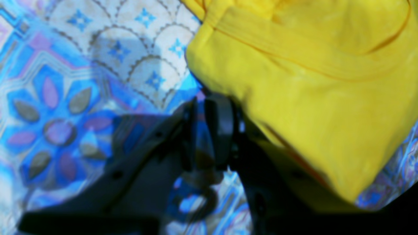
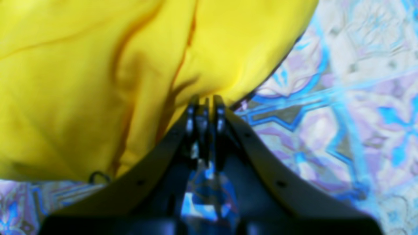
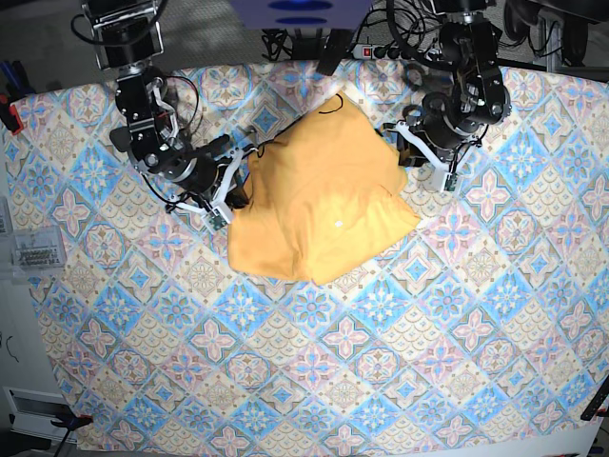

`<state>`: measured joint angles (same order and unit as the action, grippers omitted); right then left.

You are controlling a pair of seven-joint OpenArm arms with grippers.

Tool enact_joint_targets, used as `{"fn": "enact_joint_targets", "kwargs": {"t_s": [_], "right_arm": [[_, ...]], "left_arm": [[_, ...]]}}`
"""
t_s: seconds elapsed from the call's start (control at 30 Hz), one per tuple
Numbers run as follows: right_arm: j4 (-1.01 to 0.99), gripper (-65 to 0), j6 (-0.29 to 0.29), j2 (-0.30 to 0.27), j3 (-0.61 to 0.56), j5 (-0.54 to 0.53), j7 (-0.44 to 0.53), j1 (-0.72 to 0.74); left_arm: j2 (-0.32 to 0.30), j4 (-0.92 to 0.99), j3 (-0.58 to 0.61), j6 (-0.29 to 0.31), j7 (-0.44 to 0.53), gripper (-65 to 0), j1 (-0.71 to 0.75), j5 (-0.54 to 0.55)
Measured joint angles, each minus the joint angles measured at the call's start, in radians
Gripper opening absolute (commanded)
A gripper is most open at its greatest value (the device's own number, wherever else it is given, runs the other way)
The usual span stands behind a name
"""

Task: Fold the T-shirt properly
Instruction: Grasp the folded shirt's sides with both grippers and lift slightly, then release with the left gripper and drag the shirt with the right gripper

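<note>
The yellow-orange T-shirt point(image 3: 319, 195) lies bunched and partly folded in the middle of the patterned cloth. In the base view my right gripper point(image 3: 238, 187) is at the shirt's left edge. In its wrist view it point(image 2: 205, 99) is shut, and the T-shirt's point(image 2: 98, 81) creases run into the tips. My left gripper point(image 3: 392, 133) is at the shirt's upper right edge. Its wrist view shows the gripper point(image 1: 204, 98) narrowly open, with tablecloth visible through the gap. There the T-shirt point(image 1: 310, 81) drapes over the outside of the right finger point(image 1: 222, 130).
The blue-and-pink tile-patterned cloth point(image 3: 381, 333) covers the whole table. A power strip and cables point(image 3: 381, 43) lie along the back edge. A clear box point(image 3: 33, 252) sits off the table's left side, and a red clamp point(image 3: 9, 114) holds the cloth's left edge.
</note>
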<state>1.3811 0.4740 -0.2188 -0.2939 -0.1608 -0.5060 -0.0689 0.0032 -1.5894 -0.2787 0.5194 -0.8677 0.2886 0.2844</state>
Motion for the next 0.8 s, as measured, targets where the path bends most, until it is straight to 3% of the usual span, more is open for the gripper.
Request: {"fn": "enact_joint_targets", "kwargs": {"t_s": [0.13,0.37,0.57,0.8], "right_arm": [[-0.037,-64.8,0.004,0.008,-0.078,-0.003,0.015,0.014],[-0.031,-64.8,0.000,0.001,-0.128,-0.002,0.016,-0.002],[0.047,-64.8,0.002,-0.001,-0.124,0.000,0.008,-0.079],[0.104,-64.8,0.004,-0.001,-0.124,-0.003,0.011,-0.109]], "left_arm": [[0.033,0.046,0.000,-0.002,0.004,-56.4,-0.037,-0.007],[0.022,0.192,-0.002,0.001,0.013,-56.4,-0.169,0.000],[0.008,0.317,0.002,0.005,0.125,-56.1,-0.245,0.003],[0.020,0.439,0.006,0.007,0.190,-56.3,-0.347,-0.083]]}}
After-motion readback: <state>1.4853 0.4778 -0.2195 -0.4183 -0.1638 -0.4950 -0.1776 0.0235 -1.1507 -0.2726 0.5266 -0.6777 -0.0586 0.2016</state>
